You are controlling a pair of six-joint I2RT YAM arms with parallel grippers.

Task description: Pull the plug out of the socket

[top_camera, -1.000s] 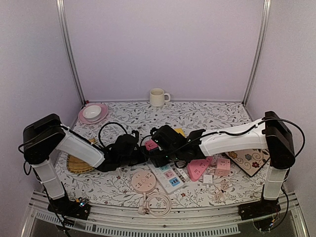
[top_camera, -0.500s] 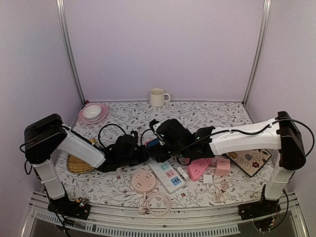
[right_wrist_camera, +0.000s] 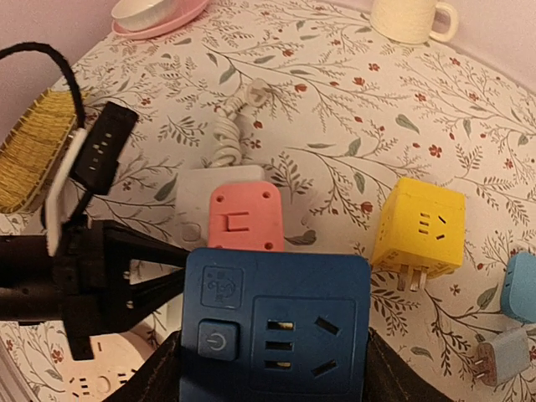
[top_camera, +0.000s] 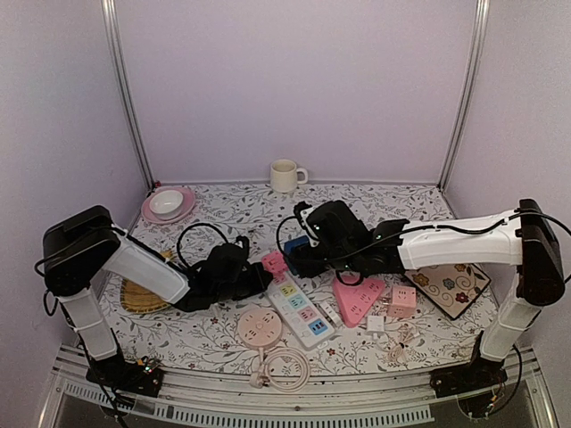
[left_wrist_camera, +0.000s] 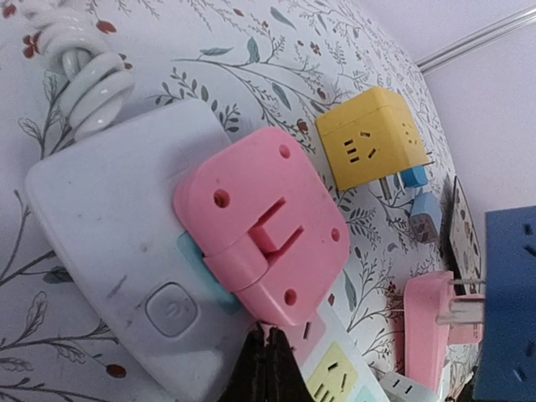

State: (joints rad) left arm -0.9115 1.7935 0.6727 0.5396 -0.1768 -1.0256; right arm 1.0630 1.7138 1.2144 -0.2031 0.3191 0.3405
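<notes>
The blue plug block is off the white power strip and held above the table by my right gripper, which is shut on its sides. It also shows in the top view and at the right edge of the left wrist view, prongs bare. A pink plug still sits in the strip's end socket. My left gripper is shut, its tips resting on the strip just beside the pink plug.
A yellow cube socket lies right of the strip. A pink triangular socket, pink cube, round pink socket and coiled cable lie near the front. A mug and plate with bowl stand at the back.
My right gripper has lifted the blue plug off the strip and carried it up and to the right. The pink plug is now uncovered. The left gripper has stayed on the strip.
</notes>
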